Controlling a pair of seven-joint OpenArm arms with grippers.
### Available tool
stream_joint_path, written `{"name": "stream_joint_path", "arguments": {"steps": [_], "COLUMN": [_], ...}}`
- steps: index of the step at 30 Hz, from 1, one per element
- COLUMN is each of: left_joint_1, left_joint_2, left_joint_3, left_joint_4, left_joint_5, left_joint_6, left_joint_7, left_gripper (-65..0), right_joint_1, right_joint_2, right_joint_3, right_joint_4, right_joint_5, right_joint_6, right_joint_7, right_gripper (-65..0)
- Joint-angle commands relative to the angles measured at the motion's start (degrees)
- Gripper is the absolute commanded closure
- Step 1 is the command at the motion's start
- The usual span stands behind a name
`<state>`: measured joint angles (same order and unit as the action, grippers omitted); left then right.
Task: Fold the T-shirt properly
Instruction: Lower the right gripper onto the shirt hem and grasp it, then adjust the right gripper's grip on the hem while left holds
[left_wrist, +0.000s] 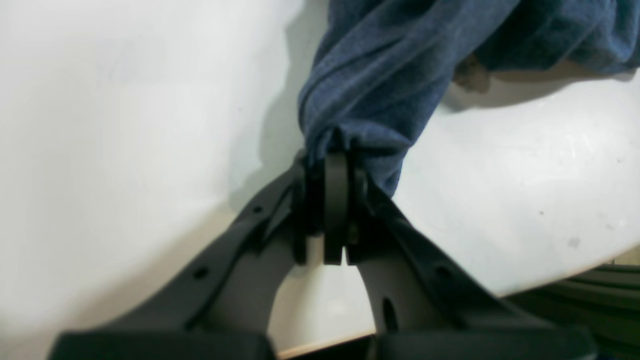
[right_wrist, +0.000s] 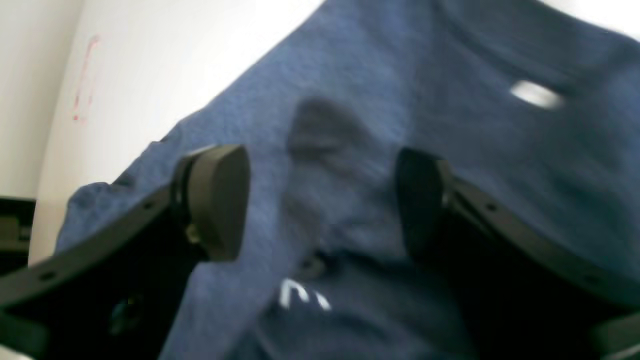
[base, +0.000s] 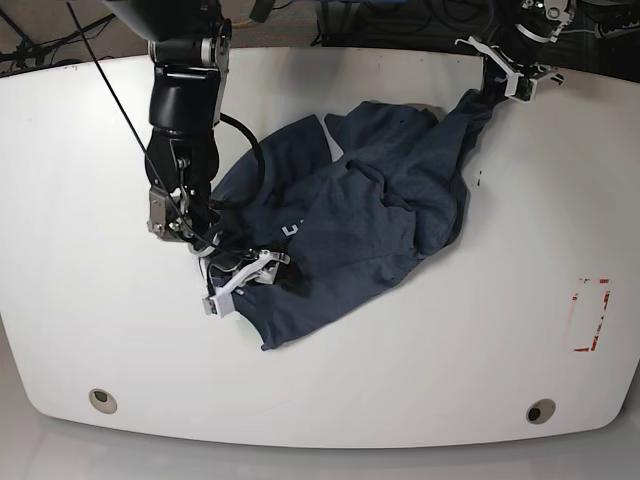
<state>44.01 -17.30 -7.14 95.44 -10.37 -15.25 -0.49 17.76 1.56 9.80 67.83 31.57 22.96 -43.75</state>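
white desk (base: 420, 380) carries everything, with bare room from 3 round to 9 o'clock and a red mark (base: 590, 315) at 4 o'clock. navy t-shirt (base: 370, 215) lies crumpled just above centre, not yet flat, so i judge the step in hand to be spreading it out before any fold. left gripper (left_wrist: 334, 165) is clamped on a bunched corner at 1 o'clock, close to the far edge; little slack remains there. right gripper (right_wrist: 320, 200) hovers spread wide over the cloth at 8 o'clock. next it should close on that hem and draw toward 7 o'clock.
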Motion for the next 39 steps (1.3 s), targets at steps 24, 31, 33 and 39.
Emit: {"name": "stream_joint_path", "arguments": {"steps": [24,31,33,39], "left_joint_1": [0.96,0.69,0.61,0.61], "left_joint_2": [1.34,1.34,1.34,1.34], "left_joint_3": [-0.29,-0.2,-0.2,-0.2], "left_joint_4": [0.17,0.17,0.17,0.17], "left_joint_5": [0.92,0.92,0.92,0.92], "left_joint_6": [0.34,0.34,0.34,0.34], "left_joint_7": [2.47,2.47,2.47,2.47], "left_gripper": [0.0,0.0,0.0,0.0], "right_joint_1": [7.78,9.19,9.63,11.47], "right_joint_2": [-0.11,-1.78,-1.96,0.06], "right_joint_3": [-0.35,-0.44,-0.44,-0.09], "right_joint_4": [-10.38,-10.38,-10.38,-10.38], "right_joint_5": [1.26,1.17,1.17,-0.85], "right_joint_6": [0.2,0.2,0.12,-4.1], "right_joint_7": [4.14,4.05,4.23,4.67], "right_gripper": [-43.8,-43.8,-43.8,-44.1]}}
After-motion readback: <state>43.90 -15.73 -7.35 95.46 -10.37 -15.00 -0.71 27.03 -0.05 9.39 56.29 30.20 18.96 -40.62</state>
